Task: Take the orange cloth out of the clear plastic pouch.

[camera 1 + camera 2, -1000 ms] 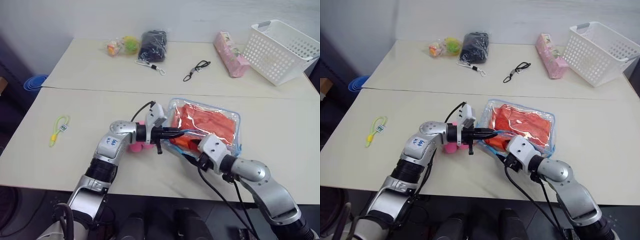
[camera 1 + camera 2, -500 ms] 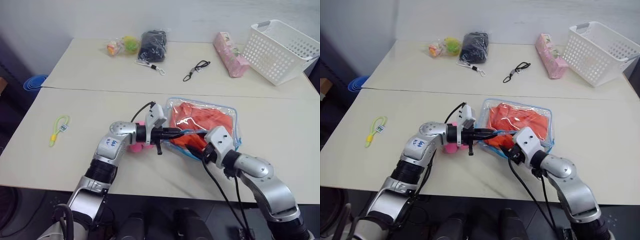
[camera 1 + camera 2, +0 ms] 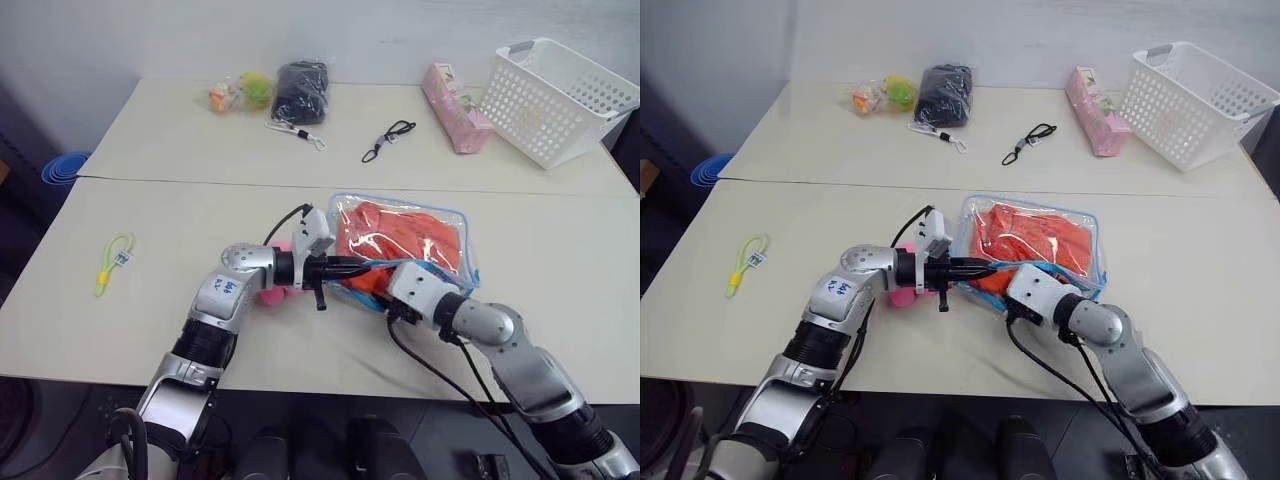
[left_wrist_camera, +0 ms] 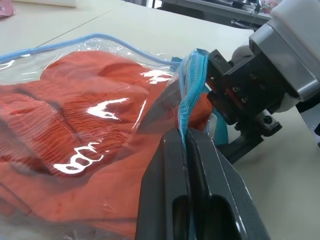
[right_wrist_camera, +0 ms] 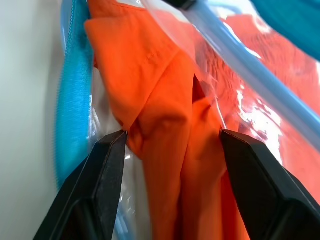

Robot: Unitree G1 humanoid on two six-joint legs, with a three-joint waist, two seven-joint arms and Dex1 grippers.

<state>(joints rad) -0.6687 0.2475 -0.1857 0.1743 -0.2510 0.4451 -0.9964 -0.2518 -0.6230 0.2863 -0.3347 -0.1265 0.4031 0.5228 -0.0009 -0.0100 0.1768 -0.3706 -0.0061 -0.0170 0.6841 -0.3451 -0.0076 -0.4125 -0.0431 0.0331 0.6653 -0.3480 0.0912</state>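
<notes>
Table (image 3: 150, 330), left gripper (image 4: 186, 145) pinching pouch (image 3: 440, 215) edge

The place looks like a robot test room or lab rather than a home. Two plain beige worktops (image 3: 150, 140) stand pushed together against a bare white wall (image 3: 200, 30), and small unrelated items lie spread apart on them: a white mesh basket (image 3: 555, 95), a pink packet (image 3: 455, 120), a black bagged bundle (image 3: 302, 90), a yellow-green strap (image 3: 115, 262).

White basket (image 3: 560, 100), pink toy (image 3: 272, 290), yellow strap (image 3: 113, 260).
</notes>
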